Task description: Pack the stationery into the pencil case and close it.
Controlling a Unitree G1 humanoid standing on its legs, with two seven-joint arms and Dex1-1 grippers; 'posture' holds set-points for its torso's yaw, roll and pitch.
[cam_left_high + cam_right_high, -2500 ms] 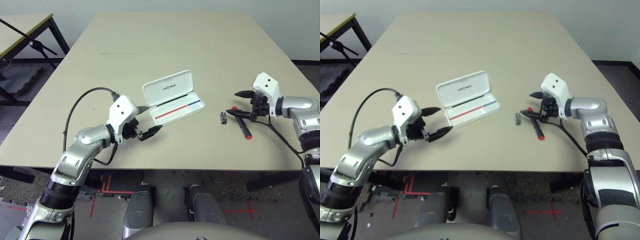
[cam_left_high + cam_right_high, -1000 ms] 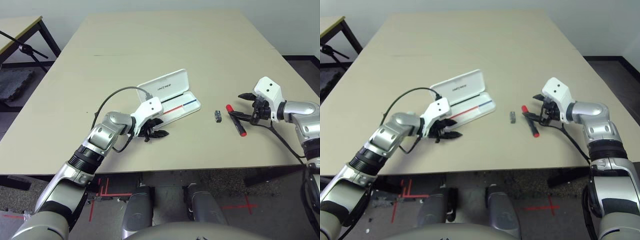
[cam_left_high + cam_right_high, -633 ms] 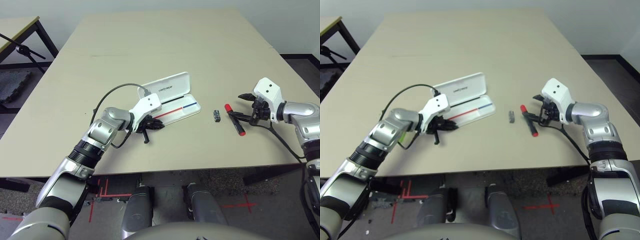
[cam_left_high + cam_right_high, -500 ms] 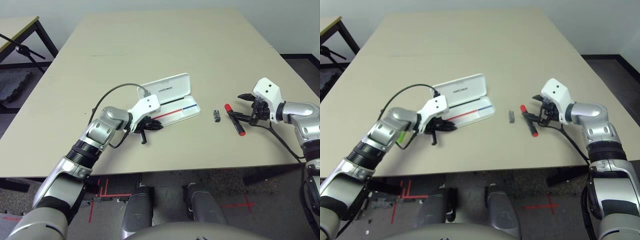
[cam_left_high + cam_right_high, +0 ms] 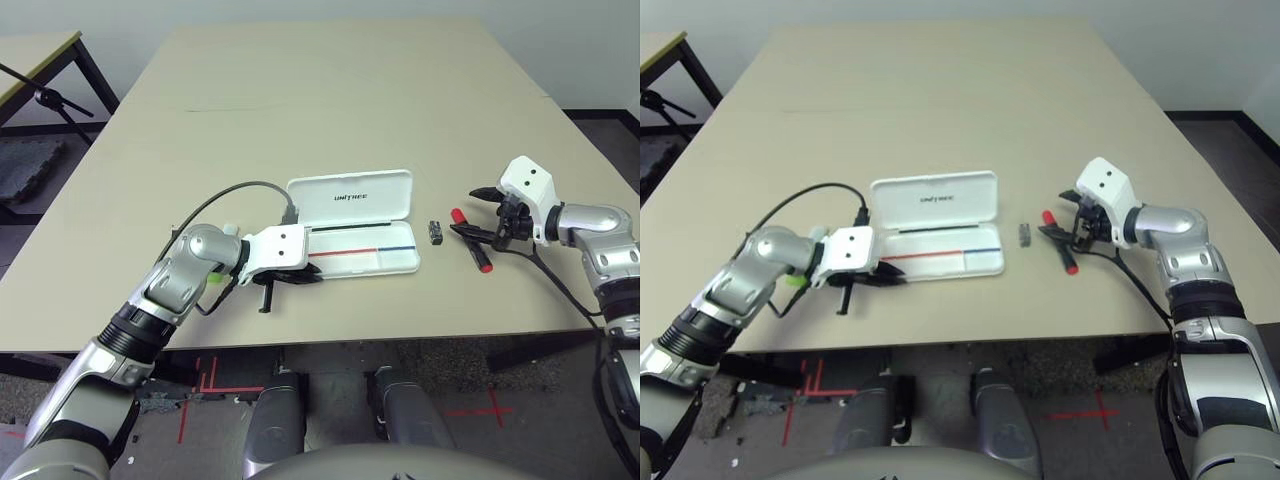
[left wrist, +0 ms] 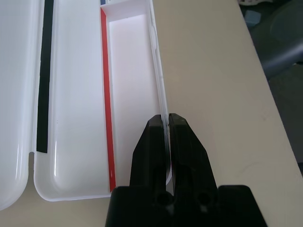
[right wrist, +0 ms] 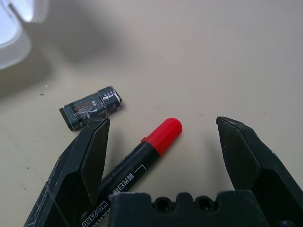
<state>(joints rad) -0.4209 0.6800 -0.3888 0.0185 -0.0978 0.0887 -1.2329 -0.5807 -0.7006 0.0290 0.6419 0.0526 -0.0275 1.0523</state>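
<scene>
Pencil case point(image 5: 365, 225) has its front wall pinched in the left jaws; marker point(image 7: 137, 161) lies between the spread right jaws.

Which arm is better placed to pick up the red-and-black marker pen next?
Right: its open gripper already straddles the red-and-black marker pen, while the left gripper is shut on the white plastic pencil case's wall.

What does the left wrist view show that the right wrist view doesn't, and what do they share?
Left wrist view: the left gripper shut on the pencil case's thin near wall, with the red stripe inside.
Right wrist view: the right gripper open around the marker pen, with the small dark block beside it.
Both: the beige table and some white case.
</scene>
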